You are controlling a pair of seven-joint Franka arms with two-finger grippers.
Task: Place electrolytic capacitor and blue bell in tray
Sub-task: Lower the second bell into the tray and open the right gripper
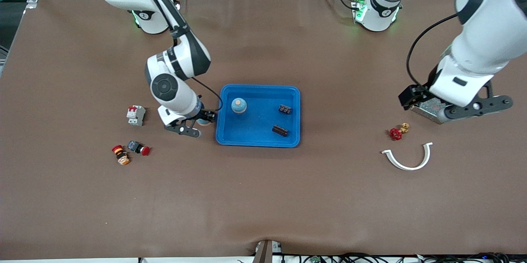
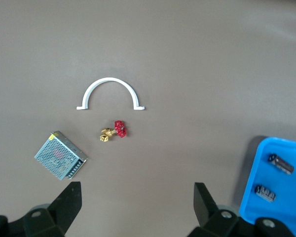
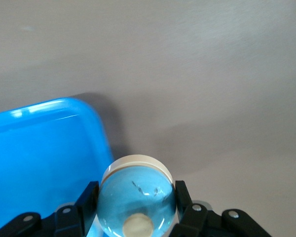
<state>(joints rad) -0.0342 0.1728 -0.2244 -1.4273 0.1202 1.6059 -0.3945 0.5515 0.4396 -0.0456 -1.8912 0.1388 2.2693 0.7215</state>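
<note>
The round pale-blue bell with its cream rim [image 3: 136,197] sits clamped between the fingers of the right gripper [image 1: 200,122], just outside the rim of the shallow bright blue rectangular plastic tray [image 1: 222,131] at the tray's short edge toward the right arm's end of the table. Judging from this, a low carry could knock the bell on that raised rim and twist it loose. A similar blue dome [image 1: 239,105] and two dark parts already lie in the tray, whose middle is free, while the left gripper [image 2: 138,207] is in motion, spread open over the brown table [image 1: 263,197] toward the left arm's end.
</note>
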